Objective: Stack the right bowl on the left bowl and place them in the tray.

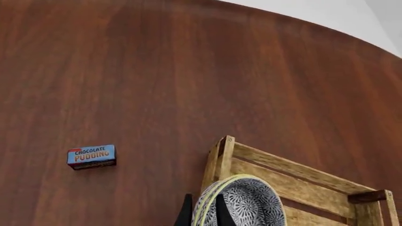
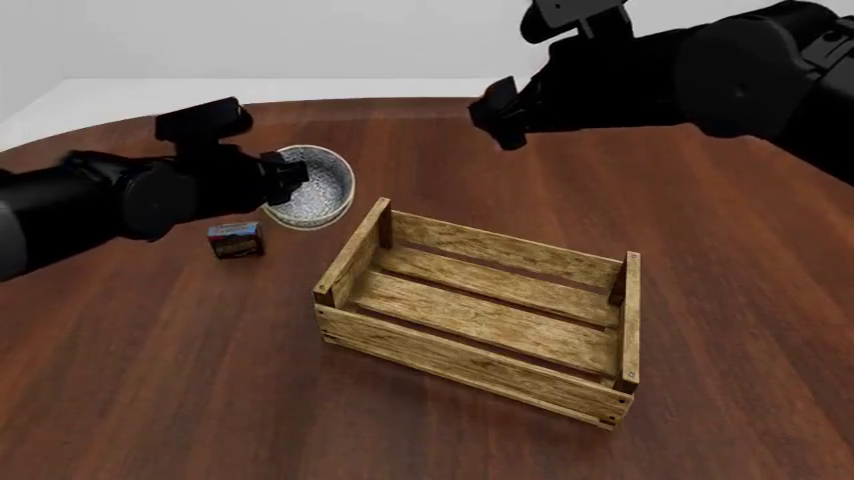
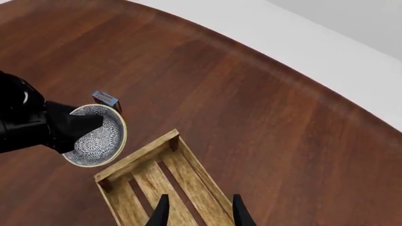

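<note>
Bowls [image 2: 312, 187]: stacked, tilted, lifted above table [image 2: 160, 380], just left of crate's left end.
Left gripper [image 1: 202, 212]: fingers clamped on bowl rim.
Right gripper [image 3: 198, 209]: fingers apart, nothing between, raised over crate.
Crate [image 2: 481, 305]: on table, centre.
Pudding box [image 2: 235, 239]: on table, left of crate.

the left arm [image 2: 94, 200] reaches in low from the left, its wrist level and pointing toward the table's middle. the left gripper [image 2: 287, 180] has its fingers [image 1: 221, 211] pinched on the rim of the stacked bowls [image 2: 314, 187], holding them tilted in the air. the right arm [image 2: 694, 70] hangs high, the right gripper [image 3: 197, 209] aimed out across the table with its fingers [image 3: 239, 208] spread apart and nothing between them.
</note>
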Controlling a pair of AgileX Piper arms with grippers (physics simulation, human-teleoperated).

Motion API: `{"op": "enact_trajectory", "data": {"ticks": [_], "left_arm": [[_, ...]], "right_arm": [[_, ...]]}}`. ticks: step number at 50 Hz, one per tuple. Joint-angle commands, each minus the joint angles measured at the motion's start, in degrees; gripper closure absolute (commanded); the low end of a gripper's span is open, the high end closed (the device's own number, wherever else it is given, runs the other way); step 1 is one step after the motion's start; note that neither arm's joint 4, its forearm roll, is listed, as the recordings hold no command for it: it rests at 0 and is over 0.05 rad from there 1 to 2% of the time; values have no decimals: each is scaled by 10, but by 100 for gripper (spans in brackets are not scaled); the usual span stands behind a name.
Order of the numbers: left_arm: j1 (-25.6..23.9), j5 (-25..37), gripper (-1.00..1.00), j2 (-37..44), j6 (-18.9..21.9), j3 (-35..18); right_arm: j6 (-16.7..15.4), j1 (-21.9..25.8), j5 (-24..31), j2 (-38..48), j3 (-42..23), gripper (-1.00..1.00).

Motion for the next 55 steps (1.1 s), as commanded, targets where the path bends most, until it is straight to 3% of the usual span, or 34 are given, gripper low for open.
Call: {"op": "enact_trajectory", "data": {"ticks": [1, 22, 47, 55], "left_arm": [[-13, -8, 100, 28, 5, -7], [-89, 4, 100, 71, -14, -38], [-135, 69, 100, 149, 1, -145], [-153, 74, 100, 167, -6, -157]], "right_arm": [[-1, 7, -5, 2, 10, -100], [-3, 9, -7, 4, 12, -100], [-3, 7, -7, -1, 13, -100], [-4, 7, -6, -2, 13, -100]]}}
